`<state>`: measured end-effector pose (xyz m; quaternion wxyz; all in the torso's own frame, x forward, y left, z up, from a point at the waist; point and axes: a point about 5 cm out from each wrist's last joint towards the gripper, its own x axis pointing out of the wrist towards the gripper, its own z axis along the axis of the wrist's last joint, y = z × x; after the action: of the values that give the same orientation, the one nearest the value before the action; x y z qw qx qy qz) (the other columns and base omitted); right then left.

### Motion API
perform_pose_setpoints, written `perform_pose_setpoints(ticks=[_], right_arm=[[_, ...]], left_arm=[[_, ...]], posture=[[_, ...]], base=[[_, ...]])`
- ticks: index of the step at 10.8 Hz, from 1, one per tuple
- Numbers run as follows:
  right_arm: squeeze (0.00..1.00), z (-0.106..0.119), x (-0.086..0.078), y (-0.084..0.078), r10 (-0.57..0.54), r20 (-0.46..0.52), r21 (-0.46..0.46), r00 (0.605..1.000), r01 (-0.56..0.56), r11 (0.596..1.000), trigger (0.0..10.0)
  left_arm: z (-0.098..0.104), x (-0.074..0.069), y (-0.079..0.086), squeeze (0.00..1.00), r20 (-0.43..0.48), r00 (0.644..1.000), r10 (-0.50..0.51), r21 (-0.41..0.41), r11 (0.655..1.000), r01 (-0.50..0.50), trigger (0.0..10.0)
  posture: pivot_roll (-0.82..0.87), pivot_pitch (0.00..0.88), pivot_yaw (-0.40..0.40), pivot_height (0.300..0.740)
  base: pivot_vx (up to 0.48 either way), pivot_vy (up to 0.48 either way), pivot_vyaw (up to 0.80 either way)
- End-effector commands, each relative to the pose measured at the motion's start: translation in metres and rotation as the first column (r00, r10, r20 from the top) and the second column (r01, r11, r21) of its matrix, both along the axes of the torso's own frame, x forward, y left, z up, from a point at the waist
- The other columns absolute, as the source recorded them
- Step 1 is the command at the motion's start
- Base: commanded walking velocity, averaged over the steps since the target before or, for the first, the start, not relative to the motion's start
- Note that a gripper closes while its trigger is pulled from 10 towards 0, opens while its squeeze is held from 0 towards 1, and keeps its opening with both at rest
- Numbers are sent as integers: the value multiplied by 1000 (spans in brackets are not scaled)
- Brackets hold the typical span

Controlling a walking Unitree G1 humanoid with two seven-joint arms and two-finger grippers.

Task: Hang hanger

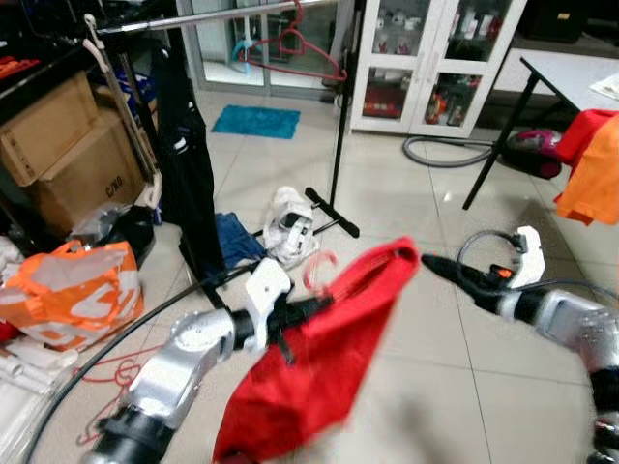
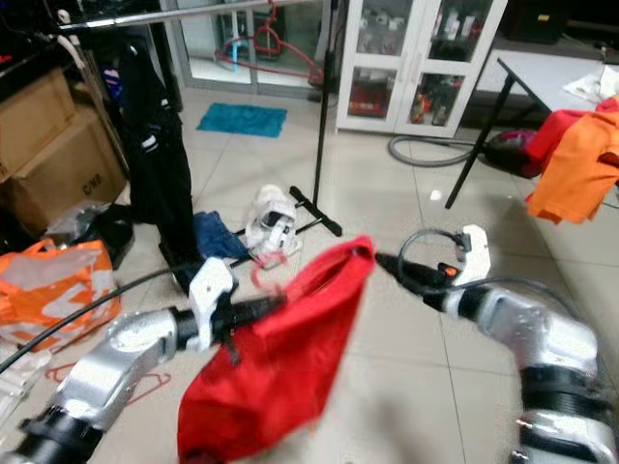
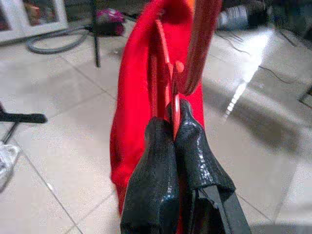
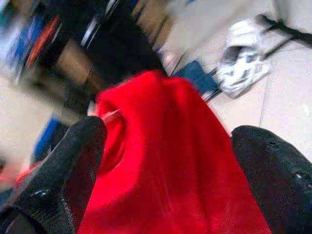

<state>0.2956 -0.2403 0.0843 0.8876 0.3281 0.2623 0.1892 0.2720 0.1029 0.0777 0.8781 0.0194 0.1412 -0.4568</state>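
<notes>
1. We hold the thin red wire hanger (image 3: 168, 105) out in front of us above the floor, and a bright red cloth garment (image 1: 319, 362) droops from it in a long fold.
2. Our left gripper (image 3: 174, 119) is clenched on the hanger's wire, black fingers (image 3: 156, 170) pressed together around it in the left wrist view, with the red garment hanging just beyond.
3. Our right gripper (image 1: 430, 261) points its tips at the top corner of the garment; from the right wrist view its two black fingers (image 4: 68, 161) stand spread apart, the red cloth between them, and whether they touch it we cannot tell through the blur.
4. Ahead of us stands the black clothes rack with a silver rail (image 1: 208, 17); a dark garment (image 1: 184, 164) hangs from it and another red hanger (image 1: 295, 48) dangles from the rail.
5. At the rack's foot lie a crumpled white cloth (image 1: 290, 227) and a blue cloth (image 1: 237, 237) on the pale tiled floor (image 1: 406, 203).
6. On our left sit an orange and white plastic bag (image 1: 68, 290) and brown cardboard boxes (image 1: 68, 145).
7. On our right, an orange garment (image 1: 590, 179) drapes from a table's edge, with a grey vacuum hose (image 1: 440, 155) on the floor beyond.
</notes>
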Motion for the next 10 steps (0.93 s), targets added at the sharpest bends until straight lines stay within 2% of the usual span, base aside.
perform_pose_setpoints(ticks=[1, 2, 3, 4, 5, 6, 7, 8, 9, 10], right_arm=[[1000, -17, -1, 7, -118, -104, 54, 988, 124, 991, 10000], [1000, -16, -12, 21, 5, -107, 61, 994, 2, 998, 10000], [1000, -14, -15, 19, 50, -96, 13, 994, -49, 999, 10000], [1000, -15, -15, 14, 54, -89, -90, 995, -62, 994, 10000], [0, -15, -11, 7, 41, -54, -266, 998, -54, 963, 10000], [0, -12, -1, 8, -1, 25, -398, 1000, 11, 917, 10000], [0, -9, -1, 25, 4, 55, -316, 998, 14, 949, 10000], [0, -11, -2, 28, -9, 52, -312, 999, 25, 950, 10000], [0, -17, 3, 24, -124, 130, -381, 984, 165, 910, 10000], [0, -23, 6, 23, -187, 224, -503, 956, 278, 818, 10000]], left_arm=[[4, 7, -3, 0, 17, 997, 73, -11, 997, -73, 10000], [-10, 4, -1, 0, -32, 995, 95, 49, 994, -93, 10000], [-13, 5, 0, 0, -42, 993, 111, 68, 992, -108, 10000], [-12, 8, 0, 0, -31, 992, 124, 72, 990, -121, 10000], [-8, 13, 0, 0, 9, 988, 152, 65, 986, -152, 10000], [-3, 18, -3, 0, 57, 981, 186, 50, 981, -189, 10000], [1, 20, -6, 0, 100, 973, 210, 32, 976, -214, 10000], [3, 21, -6, 0, 119, 965, 231, 22, 972, -236, 10000], [10, 27, -7, 0, 163, 942, 292, -24, 956, -293, 10000], [13, 30, -10, 0, 174, 932, 318, -52, 948, -313, 10000]], posture=[[-54, 0, -11, 740], [-53, 0, -10, 740], [-54, 0, -9, 740], [-55, 0, -10, 740], [-60, 0, -7, 740], [-60, 0, -6, 740], [-59, 0, -6, 740], [-59, 0, -6, 740], [-61, 0, -11, 740], [-72, 0, -14, 740]], base=[[0, 0, 0], [0, 0, 0], [0, 0, 0], [0, 0, 0], [0, 0, 0], [0, 0, 0], [0, 0, 0], [0, 0, 0], [341, 0, 0], [442, 0, 0]])
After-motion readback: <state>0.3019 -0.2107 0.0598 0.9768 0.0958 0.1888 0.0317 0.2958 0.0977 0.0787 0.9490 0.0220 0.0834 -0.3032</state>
